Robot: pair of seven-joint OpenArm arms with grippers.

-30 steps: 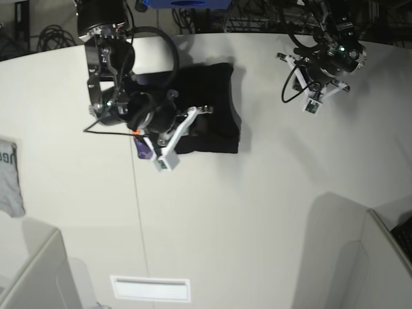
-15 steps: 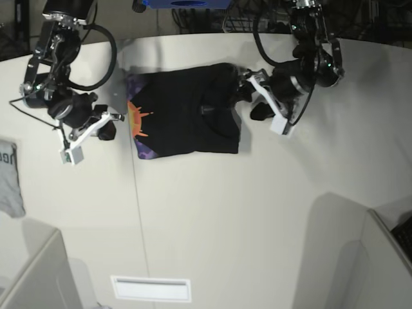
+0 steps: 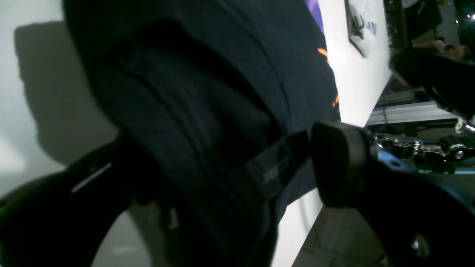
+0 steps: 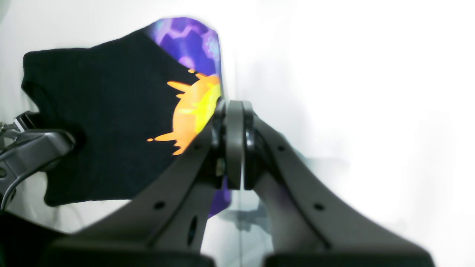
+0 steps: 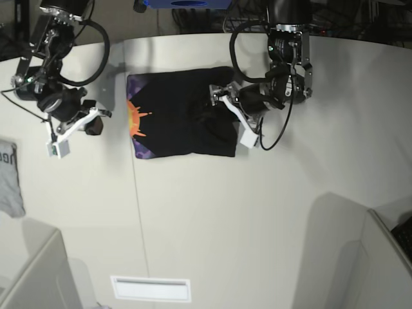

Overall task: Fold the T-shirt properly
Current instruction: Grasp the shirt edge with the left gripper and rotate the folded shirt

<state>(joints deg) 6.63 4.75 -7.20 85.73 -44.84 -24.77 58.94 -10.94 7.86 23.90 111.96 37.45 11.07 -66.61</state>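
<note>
The black T-shirt (image 5: 177,116) lies folded on the white table, with its orange sun on purple (image 5: 135,120) showing along the left edge. My left gripper (image 5: 222,114) is at the shirt's right edge. In the left wrist view it (image 3: 230,159) is open, and a thick fold of the black T-shirt (image 3: 193,111) lies between its fingers (image 3: 337,163). My right gripper (image 5: 90,123) hangs left of the shirt, off the cloth. Seen from the right wrist it (image 4: 233,144) is shut and empty, with the T-shirt (image 4: 104,122) and sun print (image 4: 193,107) just ahead.
A small grey cloth with dark lettering (image 5: 9,177) lies at the table's left edge. A white slot plate (image 5: 151,288) sits near the front. Grey partitions (image 5: 380,257) stand at both front corners. Cables and a rack run behind the table.
My left gripper has opened and moved left onto the shirt's right edge. My right gripper has left the shirt and drawn off to the left, and the sun print now shows.
</note>
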